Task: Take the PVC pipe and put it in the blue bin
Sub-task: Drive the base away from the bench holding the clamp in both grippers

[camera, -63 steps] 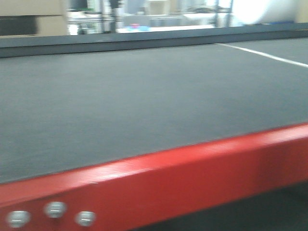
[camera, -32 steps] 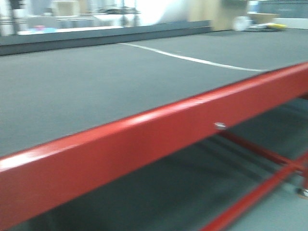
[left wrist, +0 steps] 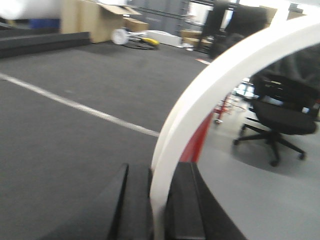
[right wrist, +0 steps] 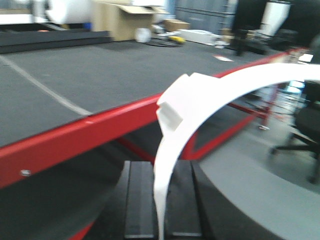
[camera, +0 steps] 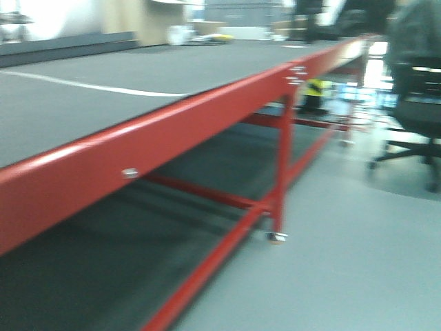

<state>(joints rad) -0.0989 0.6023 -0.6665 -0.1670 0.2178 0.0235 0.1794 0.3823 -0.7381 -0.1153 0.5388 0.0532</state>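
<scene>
The left claw (left wrist: 159,202) is clenched on the PVC pipe (left wrist: 220,75). Its two dark fingers (left wrist: 131,205) press against either side of the white tube's lower end. From there the pipe rises and bends in an arc to the upper right, out over the floor beside the worktop.

The right claw (right wrist: 161,200) is likewise closed on a white PVC pipe (right wrist: 220,90), which stands pinched between its fingers (right wrist: 140,200) and arches to the right. Just above the grip there is a thicker joint collar (right wrist: 175,107). Whether both claws hold one and the same pipe cannot be told.

The worktop is covered with a dark grey mat crossed by a thin white line (left wrist: 75,105), and a red frame rail (camera: 172,131) runs along its edge. Red legs and cross-bars (camera: 282,158) stand beneath it on the pale grey floor (camera: 358,262).

Beyond the worktop's corner, on the floor, stands a black office chair (left wrist: 280,112). A cardboard box (left wrist: 95,20) sits past the worktop's far side. The front view is blurred.
</scene>
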